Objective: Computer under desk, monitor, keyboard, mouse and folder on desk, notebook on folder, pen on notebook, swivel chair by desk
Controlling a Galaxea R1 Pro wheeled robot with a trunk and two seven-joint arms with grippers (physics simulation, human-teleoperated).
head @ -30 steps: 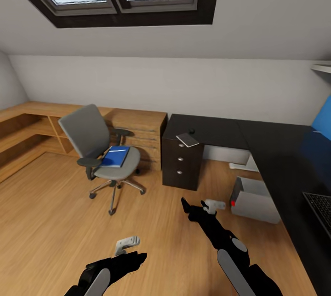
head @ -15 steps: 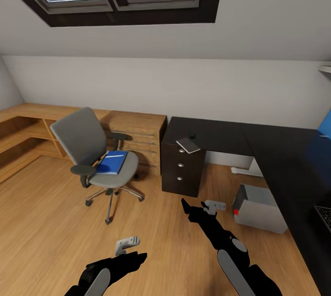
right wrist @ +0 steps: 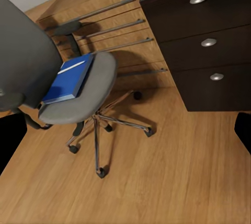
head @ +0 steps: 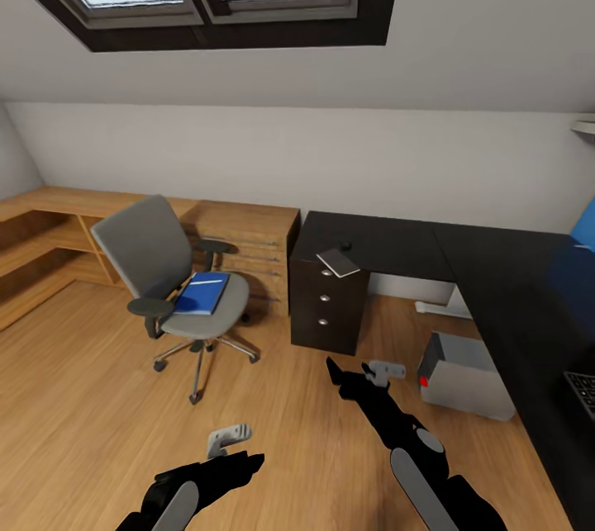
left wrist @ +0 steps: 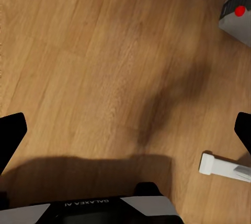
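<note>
Wood floor [head: 99, 382] open between swivel chair [head: 169, 279], desk [head: 463, 258] edge

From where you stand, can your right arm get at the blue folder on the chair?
Probably not yet. The folder lies on the swivel chair seat across open floor, well beyond the right gripper; nothing blocks the way.

A grey swivel chair [head: 165, 267] with black armrests carries a bright blue folder [head: 201, 293]. The desk [head: 463, 267] is black-topped, its drawer unit [head: 325, 304] dark with silver knobs. The computer [head: 463, 378] is light grey with a red light. The plank floor [head: 83, 399] is light wood.
</note>
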